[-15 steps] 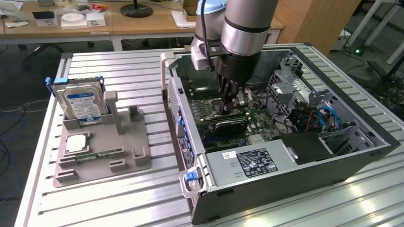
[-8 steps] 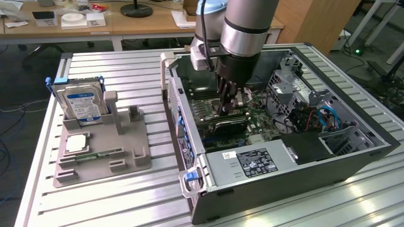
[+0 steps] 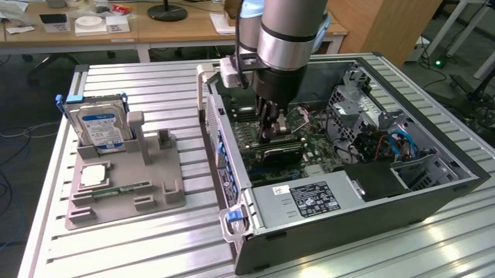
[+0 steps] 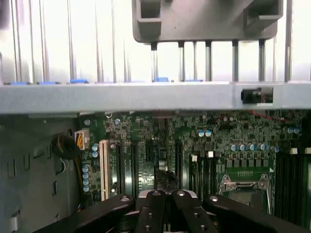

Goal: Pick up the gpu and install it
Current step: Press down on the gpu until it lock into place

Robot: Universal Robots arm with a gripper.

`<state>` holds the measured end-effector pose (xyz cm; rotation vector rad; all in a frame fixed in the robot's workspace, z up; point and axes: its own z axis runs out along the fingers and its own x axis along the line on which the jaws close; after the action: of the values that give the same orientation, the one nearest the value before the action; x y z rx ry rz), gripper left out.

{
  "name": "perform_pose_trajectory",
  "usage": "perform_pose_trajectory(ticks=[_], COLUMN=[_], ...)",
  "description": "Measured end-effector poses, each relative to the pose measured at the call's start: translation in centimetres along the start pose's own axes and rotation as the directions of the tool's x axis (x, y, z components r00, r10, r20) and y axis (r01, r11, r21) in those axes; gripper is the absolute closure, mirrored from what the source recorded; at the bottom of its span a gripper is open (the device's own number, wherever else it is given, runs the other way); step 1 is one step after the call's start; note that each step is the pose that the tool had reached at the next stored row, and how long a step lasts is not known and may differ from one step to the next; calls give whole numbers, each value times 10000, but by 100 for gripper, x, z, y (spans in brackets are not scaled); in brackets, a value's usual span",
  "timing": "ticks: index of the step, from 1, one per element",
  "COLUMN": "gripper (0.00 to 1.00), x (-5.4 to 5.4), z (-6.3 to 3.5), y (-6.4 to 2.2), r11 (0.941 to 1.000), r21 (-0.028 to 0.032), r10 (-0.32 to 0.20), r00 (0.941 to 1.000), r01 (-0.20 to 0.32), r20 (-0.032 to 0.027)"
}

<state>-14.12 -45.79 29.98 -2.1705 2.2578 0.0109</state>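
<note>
1. Exterior view: the gripper reached down inside the open computer case, jaws closed, just above the gpu standing on the motherboard.
2. Wrist view: closed fingers hung over the motherboard.

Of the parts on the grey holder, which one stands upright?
The hard drive, silver with a blue-white label, stands on edge; the green memory stick lies flat.

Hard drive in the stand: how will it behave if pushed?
The hard drive looks like a rigid metal box, probably stiff and dense. It stands upright in the stand, so a high push may tip it; it won't roll.
</note>
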Motion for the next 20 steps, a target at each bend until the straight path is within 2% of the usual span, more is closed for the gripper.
perform_pose_trajectory(ticks=[5, 10, 17, 20], gripper=[90, 90, 90, 90], x=[4, 10, 10, 12], z=[-12, -19, -60, -63], y=[93, 249, 277, 336], r11=[10000, 10000, 10000, 10000], r21=[0, 0, 1, 0], r10=[0, -1, 0, 0], r00=[10000, 10000, 10000, 10000], r01=[0, 1, 0, 0], r20=[0, 0, 1, 0])
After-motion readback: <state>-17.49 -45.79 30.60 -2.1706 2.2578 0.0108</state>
